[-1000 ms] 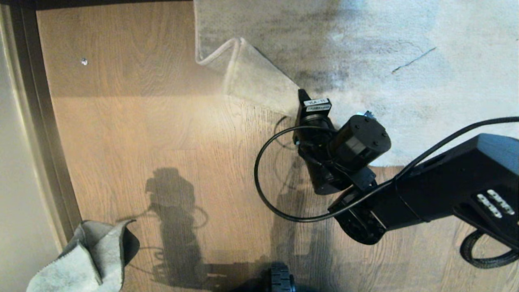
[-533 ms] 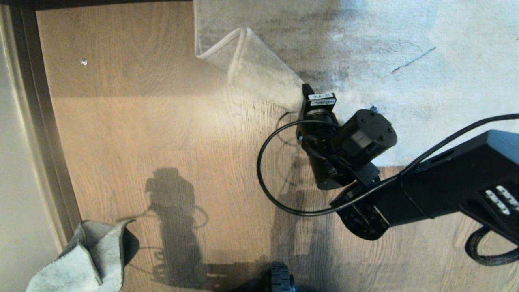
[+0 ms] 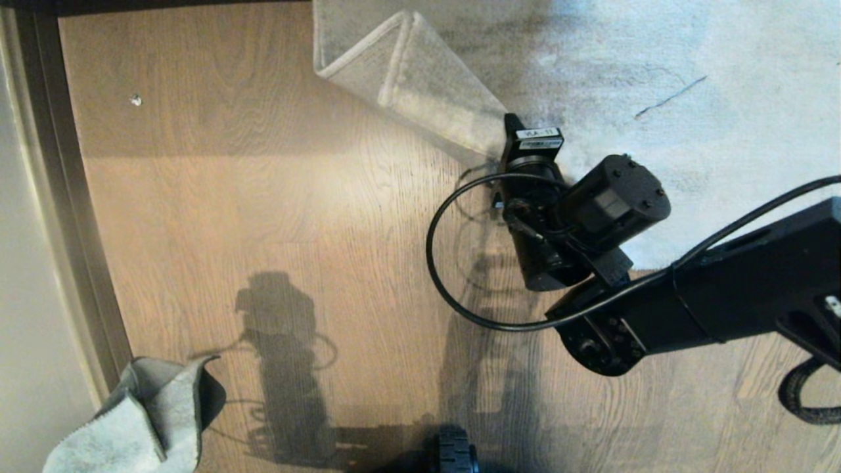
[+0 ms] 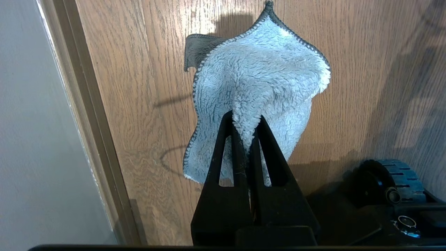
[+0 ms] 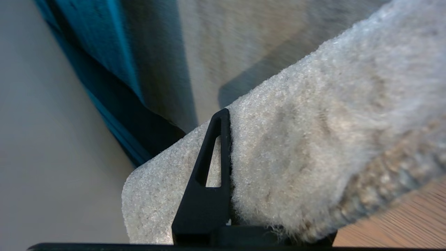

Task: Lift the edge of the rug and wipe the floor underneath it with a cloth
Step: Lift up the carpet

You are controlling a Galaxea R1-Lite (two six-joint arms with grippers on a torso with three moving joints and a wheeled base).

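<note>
The rug edge [image 3: 420, 85] is lifted off the floor [image 3: 263, 197] and folded back as a triangular flap over the pale grey rug [image 3: 657, 131]. My right gripper [image 3: 507, 135] is shut on the flap's lower end. In the right wrist view one black finger [image 5: 216, 157] presses against the pile of the rug edge [image 5: 313, 139]; the other finger is hidden behind it. The cloth [image 3: 144, 414] hangs at the head view's bottom left. In the left wrist view my left gripper [image 4: 245, 122] is shut on a fold of the cloth [image 4: 258, 80], above the wood floor [image 4: 139, 69].
A dark skirting strip [image 3: 72, 217] and a pale wall [image 3: 26, 295] bound the floor on the left. A small speck [image 3: 136, 100] lies on the planks. The right arm's cable loop [image 3: 437, 276] hangs over the floor. A base wheel [image 3: 456, 453] shows at the bottom edge.
My right gripper has moved up and to the right in the head view, pulling the rug flap higher and further back, so more floor shows. The left gripper and cloth have not moved.
</note>
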